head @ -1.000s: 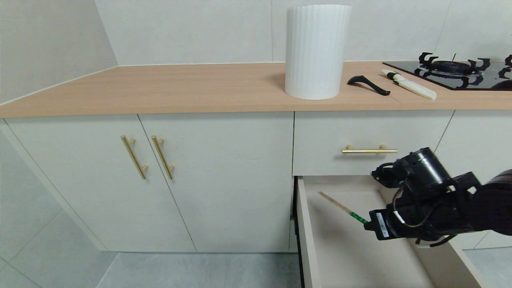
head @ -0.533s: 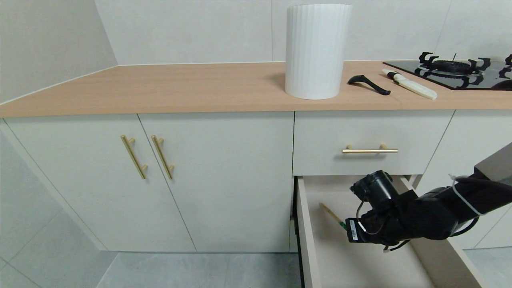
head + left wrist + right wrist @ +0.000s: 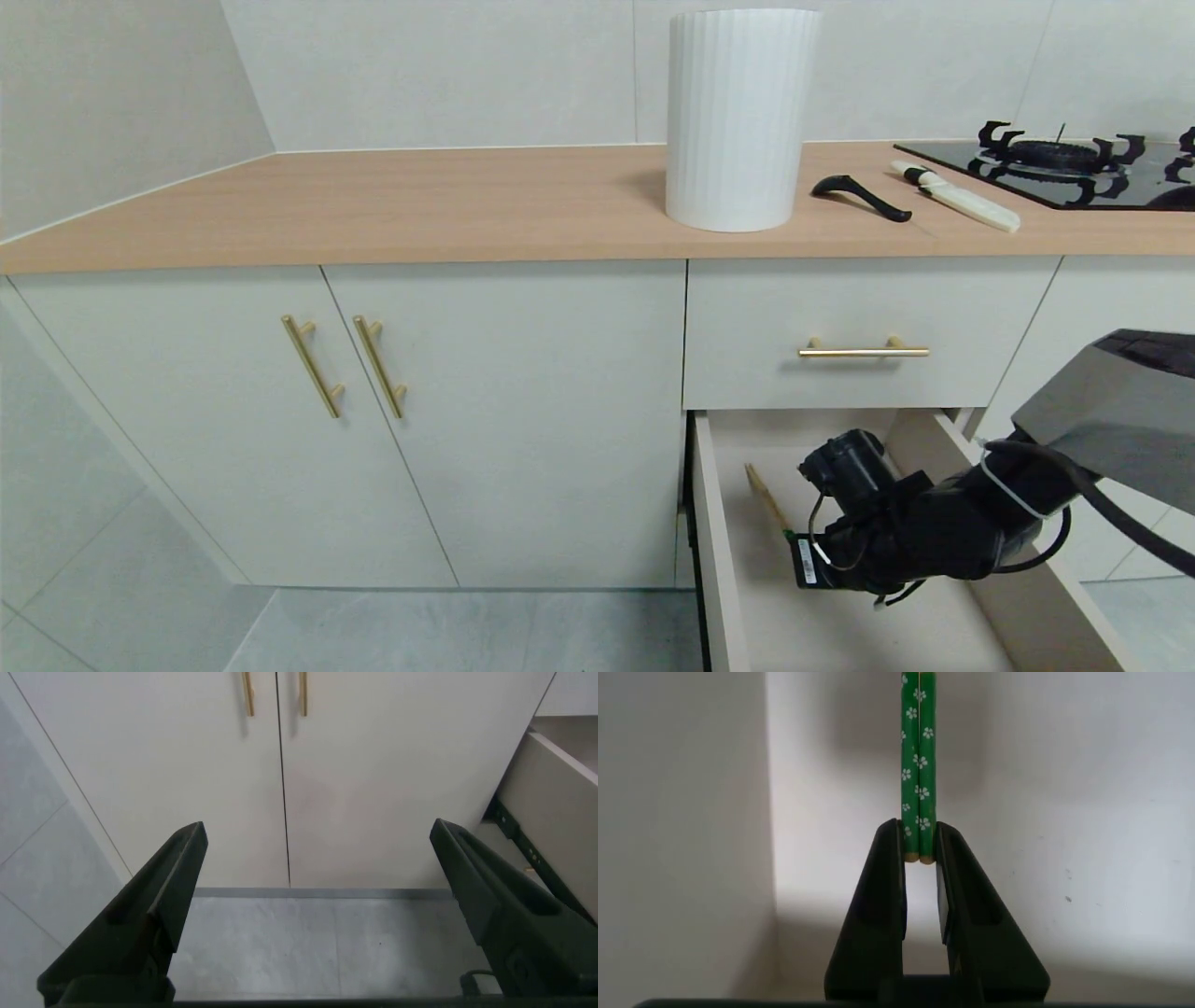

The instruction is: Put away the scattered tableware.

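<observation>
**While the drawer [image 3: 714, 551] stands open, the chopsticks [image 3: 923, 765] are clamped inside it**

Where the drawer juts out under the wooden countertop [image 3: 420, 205], your right gripper [image 3: 920, 854] sits near its left wall, fingers pinched on the chopsticks' green flowered end. Your left gripper [image 3: 318, 835] is spread wide and empty, facing pale cabinet doors [image 3: 392, 765] and grey floor tiles [image 3: 308, 943]. Toward the countertop's right end you have a white ribbed canister [image 3: 738, 121], a black-handled tool [image 3: 859, 198], a white knife [image 3: 957, 198] and the hob [image 3: 1055, 173].

Left gripper [image 3: 316, 831] faces the cabinet doors [image 3: 374, 765], fingers [image 3: 149, 915] spread wide. Gold handles [image 3: 249, 693] flank the door seam. An open drawer [image 3: 556, 775] projects beside the doors.
</observation>
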